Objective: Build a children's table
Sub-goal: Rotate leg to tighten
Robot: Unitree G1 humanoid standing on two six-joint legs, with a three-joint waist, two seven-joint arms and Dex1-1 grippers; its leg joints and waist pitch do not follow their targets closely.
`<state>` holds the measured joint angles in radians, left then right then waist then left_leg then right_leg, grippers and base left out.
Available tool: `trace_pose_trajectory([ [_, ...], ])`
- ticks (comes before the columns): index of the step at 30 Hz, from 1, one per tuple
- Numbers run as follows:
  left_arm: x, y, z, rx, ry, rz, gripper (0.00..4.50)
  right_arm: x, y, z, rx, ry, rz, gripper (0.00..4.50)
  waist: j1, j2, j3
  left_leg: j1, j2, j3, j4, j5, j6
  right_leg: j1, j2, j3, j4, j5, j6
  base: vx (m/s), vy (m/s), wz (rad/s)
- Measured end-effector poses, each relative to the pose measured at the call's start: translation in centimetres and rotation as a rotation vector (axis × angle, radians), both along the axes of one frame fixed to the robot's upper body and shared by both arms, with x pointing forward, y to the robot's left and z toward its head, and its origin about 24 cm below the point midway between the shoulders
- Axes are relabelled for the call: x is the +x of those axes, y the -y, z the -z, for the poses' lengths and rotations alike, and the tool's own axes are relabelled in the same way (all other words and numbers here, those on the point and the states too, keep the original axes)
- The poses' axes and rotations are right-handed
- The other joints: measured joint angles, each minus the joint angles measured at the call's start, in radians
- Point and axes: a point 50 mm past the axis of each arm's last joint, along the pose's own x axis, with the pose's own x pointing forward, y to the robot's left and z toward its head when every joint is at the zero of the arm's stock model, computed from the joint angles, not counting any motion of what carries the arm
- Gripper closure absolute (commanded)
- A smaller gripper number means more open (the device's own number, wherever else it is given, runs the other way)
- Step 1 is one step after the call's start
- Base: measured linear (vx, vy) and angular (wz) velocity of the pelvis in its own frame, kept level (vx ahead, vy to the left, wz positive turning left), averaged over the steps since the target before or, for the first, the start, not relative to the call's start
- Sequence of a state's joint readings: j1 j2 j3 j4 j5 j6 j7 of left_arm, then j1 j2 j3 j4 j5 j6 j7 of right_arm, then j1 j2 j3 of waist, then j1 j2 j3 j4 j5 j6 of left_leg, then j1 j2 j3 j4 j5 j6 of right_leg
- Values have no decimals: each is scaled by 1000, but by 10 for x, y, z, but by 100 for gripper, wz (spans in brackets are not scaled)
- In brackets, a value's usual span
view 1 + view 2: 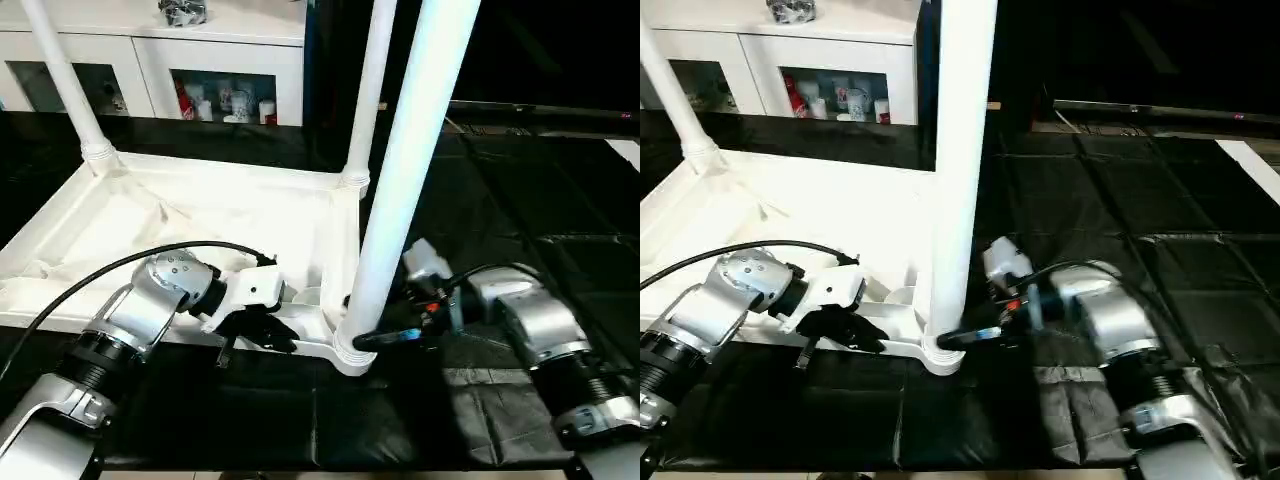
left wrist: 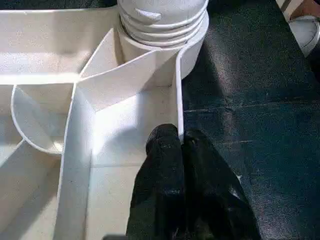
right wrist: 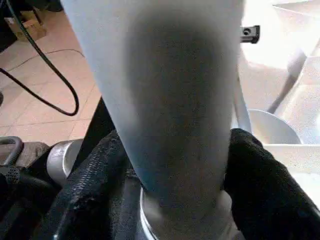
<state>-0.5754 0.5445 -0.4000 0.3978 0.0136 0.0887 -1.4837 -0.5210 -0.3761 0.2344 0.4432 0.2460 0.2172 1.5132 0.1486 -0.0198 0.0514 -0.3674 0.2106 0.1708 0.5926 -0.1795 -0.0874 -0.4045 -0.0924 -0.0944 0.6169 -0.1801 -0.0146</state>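
The white tabletop (image 1: 200,215) lies upside down on a black mat, ribbed underside up. Two legs stand in its far corner sockets, one at the left (image 1: 70,85) and one at the right (image 1: 368,90). A third leg (image 1: 400,180) stands upright in the near right socket (image 1: 352,350). My left gripper (image 1: 262,335) is shut on the tabletop's near rim beside that socket; in the left wrist view the fingers (image 2: 165,150) pinch the thin rim wall. My right gripper (image 1: 385,338) clasps the near leg low down, its pads (image 3: 100,175) pressed on either side of the tube.
The black mat (image 1: 520,200) spreads to the right of the tabletop, with its front edge close to my forearms. A white cabinet (image 1: 200,60) with glass doors stands behind. A black cable (image 1: 110,265) loops over my left arm.
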Motion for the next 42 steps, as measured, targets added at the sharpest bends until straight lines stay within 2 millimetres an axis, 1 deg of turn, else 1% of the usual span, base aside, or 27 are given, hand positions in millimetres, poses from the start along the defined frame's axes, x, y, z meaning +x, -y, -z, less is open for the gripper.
trace_pose_trajectory([
  [2,0,0,0,0,-2,6,450,0,0,0,-1,-7,1,202,0,0,0,0,0,0,0,0,0,0,0,0,0,0,0,0,0,0],
  [3,0,0,0,1,-3,9,450,0,0,0,1,-9,1,202,0,0,0,0,0,0,0,0,0,0,0,0,0,0,0,0,0,0],
  [5,-1,0,0,0,-3,12,450,0,0,0,1,-12,0,230,1,0,0,0,0,0,0,0,0,0,0,0,0,0,0,0,0,0],
  [11,0,1,0,-7,-6,-1,450,-1,1,1,16,-26,25,244,3,0,0,1,0,0,0,0,0,1,0,0,0,0,0,0,0,0],
  [14,3,3,1,-26,-18,-58,450,-1,-1,1,34,-21,92,244,2,0,0,1,0,0,0,0,0,1,0,0,2,0,0,0,0,0],
  [16,5,2,2,-32,-20,-102,450,1,-1,2,36,-17,142,246,-2,0,0,3,0,0,0,0,0,1,0,1,4,0,0,0,0,0],
  [18,9,2,3,-41,-8,-185,450,4,-3,4,41,-20,253,248,-6,0,0,4,0,-1,0,1,-1,1,0,1,6,0,0,0,0,0],
  [19,13,0,3,-39,9,-255,450,8,-9,5,46,-19,354,248,-14,0,0,5,0,-2,0,1,-2,0,0,1,7,-2,4,0,0,0],
  [21,17,2,4,-40,25,-324,450,14,-14,6,44,-16,473,250,-32,0,0,4,0,-4,-1,3,-5,1,0,1,7,-3,5,0,0,0],
  [24,23,14,9,-70,23,-474,450,24,-18,7,18,1,680,250,-58,-1,-1,4,0,-4,-1,3,-5,0,0,1,6,-3,5,0,0,0],
  [25,25,20,10,-83,23,-526,450,29,-21,6,7,13,751,251,-63,-1,-1,4,-1,-4,-1,3,-5,0,0,2,6,-3,5,0,0,0],
  [28,29,32,12,-109,21,-639,450,40,-26,3,-40,54,861,253,-68,-1,-1,5,-1,-3,-2,3,-5,-1,0,2,6,-2,4,0,0,0],
  [31,31,42,13,-129,10,-715,450,47,-31,-1,-80,88,939,253,-66,0,-1,5,-1,-2,-5,3,-5,-1,1,2,6,-2,1,0,0,0],
  [33,31,45,13,-132,5,-741,450,49,-33,-2,-92,100,960,253,-65,0,-1,5,-1,-1,-6,3,-5,-1,1,2,4,-2,1,0,0,0],
  [34,31,46,12,-133,6,-751,450,50,-34,-2,-90,97,968,220,-65,0,-1,4,-1,-1,-7,2,-5,-1,1,2,3,-2,1,0,0,0],
  [35,32,47,12,-134,8,-758,450,51,-34,-2,-85,92,974,201,-64,0,-1,4,-1,-1,-7,2,-5,-1,1,2,2,-2,1,0,0,0],
  [36,32,46,11,-135,8,-761,450,51,-34,-2,-84,90,974,201,-64,0,-1,4,-1,-1,-7,2,-4,-1,1,2,1,-2,1,0,0,0],
  [37,32,46,11,-136,9,-763,450,50,-34,-2,-83,89,973,188,-65,0,-1,4,-1,-1,-7,2,-4,-1,1,2,1,-2,1,0,0,0],
  [39,32,46,11,-135,12,-760,450,50,-34,-2,-79,87,968,178,-65,0,-1,3,-1,-1,-7,2,-4,-1,1,2,0,-2,1,0,0,0],
  [41,31,45,10,-128,16,-742,450,47,-33,-2,-72,88,957,153,-64,0,-1,3,-1,-1,-8,2,-4,-1,1,2,0,-2,1,0,0,0],
  [42,30,43,9,-121,20,-713,450,45,-30,-2,-59,84,922,140,-63,0,-1,4,-1,-1,-8,2,-4,-1,1,1,-1,-2,1,0,0,0],
])
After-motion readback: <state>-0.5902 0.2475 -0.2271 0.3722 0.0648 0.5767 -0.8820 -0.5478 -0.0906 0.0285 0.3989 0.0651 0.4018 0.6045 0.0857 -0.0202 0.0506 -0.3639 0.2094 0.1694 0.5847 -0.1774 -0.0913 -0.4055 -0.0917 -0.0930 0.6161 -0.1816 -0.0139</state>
